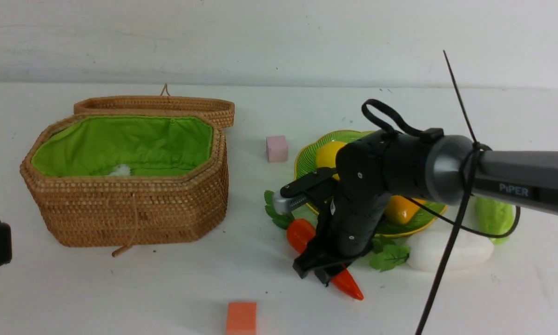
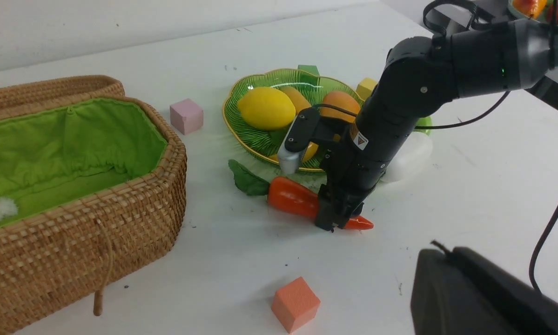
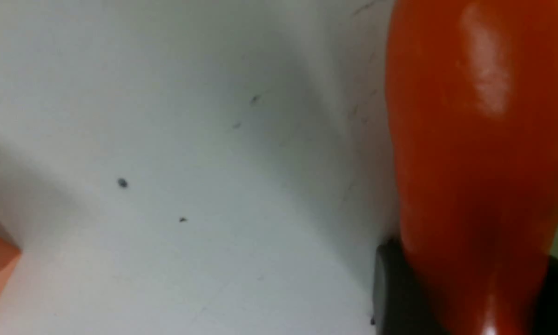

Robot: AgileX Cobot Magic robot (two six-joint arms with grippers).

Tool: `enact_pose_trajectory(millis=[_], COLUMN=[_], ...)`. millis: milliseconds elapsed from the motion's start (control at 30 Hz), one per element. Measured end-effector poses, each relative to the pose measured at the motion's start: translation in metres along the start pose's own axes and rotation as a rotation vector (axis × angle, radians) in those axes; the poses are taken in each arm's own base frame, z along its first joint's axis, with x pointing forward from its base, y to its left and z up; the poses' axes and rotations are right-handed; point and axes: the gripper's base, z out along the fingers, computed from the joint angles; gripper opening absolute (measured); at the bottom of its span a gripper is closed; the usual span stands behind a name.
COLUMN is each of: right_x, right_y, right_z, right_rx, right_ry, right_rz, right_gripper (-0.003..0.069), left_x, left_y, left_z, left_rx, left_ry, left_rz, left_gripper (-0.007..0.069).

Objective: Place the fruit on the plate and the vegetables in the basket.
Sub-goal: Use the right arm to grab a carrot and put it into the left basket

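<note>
Right gripper (image 1: 318, 272) is down on the glossy orange-red toy carrot with green leaves (image 1: 299, 234), which lies on the white table (image 1: 167, 288) just in front of the ribbed green glass plate (image 1: 305, 156). Jaws part-closed, pads (image 3: 390, 288) against its tapered half. Risks: the slick taper squirts out on lift, or the leafy end droops and clips the plate rim, then the wall of the green-lined tan wicker basket (image 1: 134, 209) off to the left

Our right arm (image 1: 516, 181) reaches in from our right, wrist bent steeply down. Our right gripper (image 1: 313, 273) has its fingers (image 3: 395, 288) pressed against both sides of the carrot (image 1: 302, 235). Our left gripper (image 2: 451, 265) sits closed, raised at our left.
</note>
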Motion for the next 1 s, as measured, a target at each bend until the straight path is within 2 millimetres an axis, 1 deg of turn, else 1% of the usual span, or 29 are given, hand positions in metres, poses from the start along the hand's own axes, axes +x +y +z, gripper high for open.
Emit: enact_pose_trajectory(millis=[33,100,133,200,267,300,333,367,400,467,533,567,600,633,667,700,767,833,867,900,933,1000], right_x=[0.000,0.003,0.004,0.004,0.002,0.000,-0.003,-0.006,-0.011,-0.027,-0.042,-0.052,-0.053,-0.063,-0.079,-0.083,-0.110,-0.125,-0.127,-0.136,-0.138,-0.144], right_y=[0.000,0.009,0.016,0.030,0.045,0.050,0.056,0.058,0.062,0.068,0.074,0.078,0.078,0.082,0.087,0.088,0.093,0.094,0.094,0.094,0.094,0.093], right_z=[-0.001,-0.008,-0.015,-0.036,-0.071,-0.087,-0.108,-0.120,-0.139,-0.170,-0.185,-0.188,-0.188,-0.189,-0.188,-0.183,-0.164,-0.141,-0.141,-0.123,-0.118,-0.106], right_rx=[-0.004,-0.036,-0.051,-0.074,-0.089,-0.095,-0.100,-0.100,-0.099,-0.080,-0.083,-0.088,-0.085,-0.094,-0.106,-0.113,-0.101,-0.085,-0.080,-0.057,-0.051,-0.032], right_ry=[0.002,0.020,0.021,-0.012,-0.098,-0.143,-0.203,-0.241,-0.313,-0.453,-0.558,-0.607,-0.611,-0.654,-0.725,-0.729,-0.818,-0.851,-0.859,-0.876,-0.878,-0.893], right_rz=[0.001,-0.017,-0.033,-0.066,-0.104,-0.121,-0.146,-0.165,-0.209,-0.336,-0.429,-0.473,-0.485,-0.520,-0.557,-0.555,-0.606,-0.627,-0.635,-0.650,-0.655,-0.654], right_gripper=[0.0286,0.0286,0.0286,0.0286,0.0286,0.0286,0.0286,0.0286,0.0286,0.0286,0.0286,0.0286,0.0286,0.0286,0.0286,0.0286,0.0286,0.0286,0.0286,0.0286,0.0292,0.0358], left_x=[0.000,0.001,0.002,0.002,0.001,0.001,0.000,0.000,-0.001,-0.003,-0.003,-0.004,-0.003,-0.004,-0.004,-0.004,-0.004,-0.003,-0.003,-0.002,-0.002,-0.001], left_y=[0.000,0.001,0.002,0.005,0.009,0.012,0.016,0.017,0.022,0.030,0.034,0.035,0.036,0.036,0.037,0.037,0.036,0.036,0.036,0.035,0.034,0.034], left_z=[0.000,0.000,0.000,0.000,0.000,-0.001,-0.001,-0.002,-0.003,-0.005,-0.007,-0.007,-0.007,-0.008,-0.008,-0.008,-0.008,-0.008,-0.008,-0.007,-0.007,-0.007], left_rx=[0.000,-0.012,-0.022,-0.050,-0.102,-0.129,-0.176,-0.193,-0.244,-0.330,-0.380,-0.397,-0.400,-0.409,-0.412,-0.412,-0.407,-0.400,-0.399,-0.390,-0.386,-0.378], left_ry=[0.001,0.013,0.019,0.020,0.016,0.013,0.003,0.000,-0.012,-0.035,-0.052,-0.060,-0.061,-0.067,-0.070,-0.071,-0.069,-0.063,-0.062,-0.058,-0.056,-0.047], left_rz=[0.000,0.010,0.018,0.030,0.035,0.035,0.041,0.028,0.011,-0.042,-0.085,-0.102,-0.105,-0.116,-0.130,-0.131,-0.148,-0.157,-0.159,-0.164,-0.168,-0.169], left_gripper=[-0.0013,-0.0013,-0.0013,-0.0013,-0.0013,-0.0013,-0.0013,-0.0013,-0.0013,-0.0013,-0.0013,-0.0013,-0.0013,-0.0013,-0.0013,-0.0013,-0.0013,-0.0013,-0.0013,-0.0013,-0.0013,-0.0013])
